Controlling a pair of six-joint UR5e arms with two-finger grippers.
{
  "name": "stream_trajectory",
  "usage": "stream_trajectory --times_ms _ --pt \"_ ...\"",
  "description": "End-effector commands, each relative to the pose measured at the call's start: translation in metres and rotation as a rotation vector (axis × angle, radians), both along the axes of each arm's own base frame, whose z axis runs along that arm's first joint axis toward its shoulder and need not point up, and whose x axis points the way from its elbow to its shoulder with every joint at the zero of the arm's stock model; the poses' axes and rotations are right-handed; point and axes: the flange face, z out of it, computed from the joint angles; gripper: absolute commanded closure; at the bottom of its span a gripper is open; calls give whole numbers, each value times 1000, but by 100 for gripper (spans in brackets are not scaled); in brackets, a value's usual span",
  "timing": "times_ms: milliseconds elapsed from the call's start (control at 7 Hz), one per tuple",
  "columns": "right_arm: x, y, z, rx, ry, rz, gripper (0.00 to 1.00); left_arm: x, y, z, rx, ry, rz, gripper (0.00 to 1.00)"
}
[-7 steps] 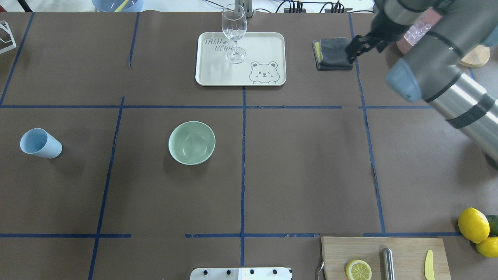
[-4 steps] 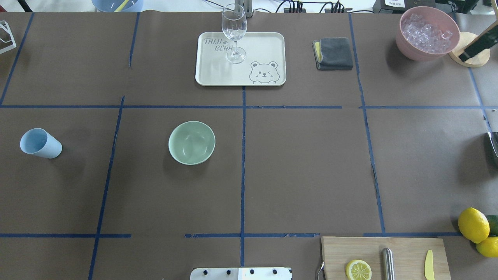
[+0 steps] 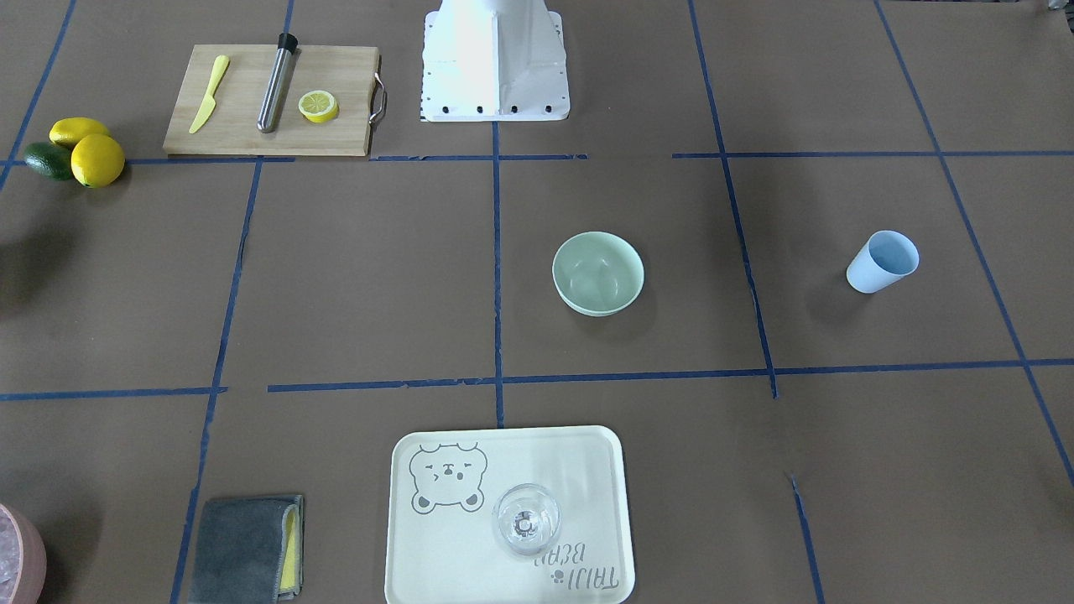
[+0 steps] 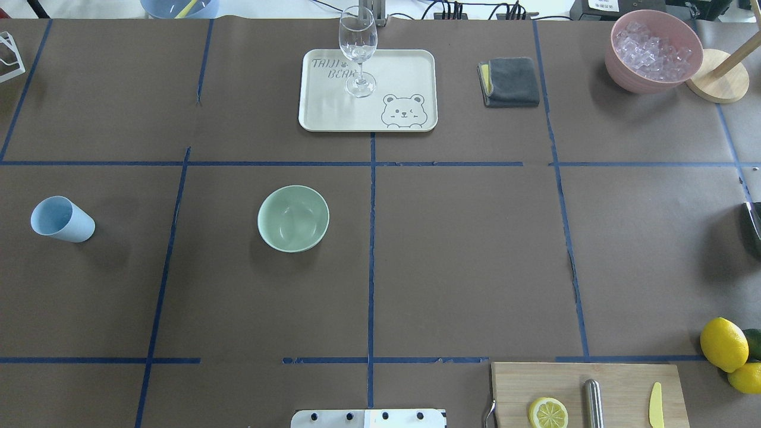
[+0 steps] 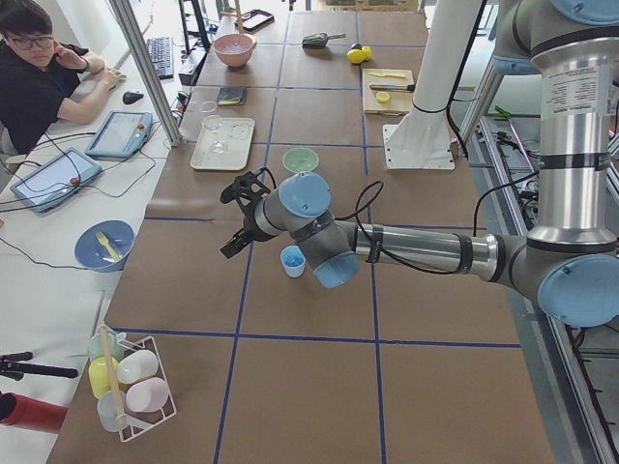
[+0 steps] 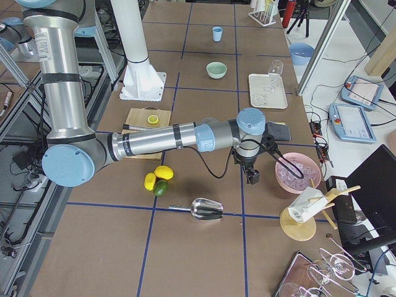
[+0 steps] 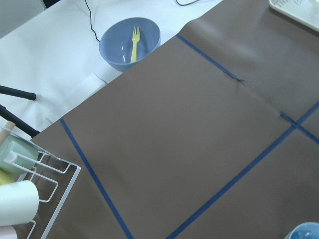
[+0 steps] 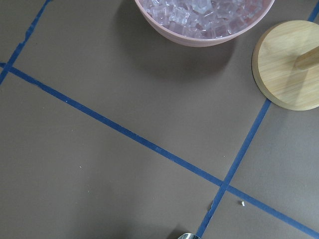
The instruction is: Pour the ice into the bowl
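The pale mint-green bowl [image 4: 292, 218] [image 3: 597, 273] stands empty and upright left of the table's centre. The ice [image 4: 651, 49] [image 8: 204, 10] lies heaped in a pink container [image 4: 653, 71] at the far right corner. Only the side views show the grippers. My right gripper [image 6: 252, 177] hangs pointing down just beside the pink container [image 6: 298, 173], above the table. My left gripper [image 5: 232, 220] hovers over the left part of the table near a light blue cup [image 5: 292, 261]. Both are open. No fingers appear in the wrist views.
A light blue cup [image 4: 61, 219] stands at the far left. A tray [image 4: 410, 65] carries a wine glass [image 4: 358, 44]. Also there: a folded grey cloth [image 4: 511, 81], a wooden stand [image 4: 716, 83], a metal scoop [image 6: 207, 209], a cutting board [image 4: 624, 380] and lemons [image 4: 722, 343].
My right arm, which covered the far right corner over the pink container in the overhead view, has swung out of that view. The objects on the table have not moved.
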Motion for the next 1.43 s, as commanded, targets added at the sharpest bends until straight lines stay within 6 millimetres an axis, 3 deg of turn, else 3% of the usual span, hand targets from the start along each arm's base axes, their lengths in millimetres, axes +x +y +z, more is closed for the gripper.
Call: stream_trajectory --times_ms 0,571,857,1000,1286 --pt "1 9 8 -15 -3 2 0 74 26 7 -45 113 -121 0" --pt "2 14 16 -24 -1 2 0 175 121 58 -89 169 -360 0" --pt "3 17 20 -31 1 5 0 220 156 73 -110 186 -433 0" --pt "3 18 20 -30 1 4 0 234 168 93 -110 174 -475 0" --pt "4 22 25 -36 3 6 0 254 188 113 -103 157 -523 0"
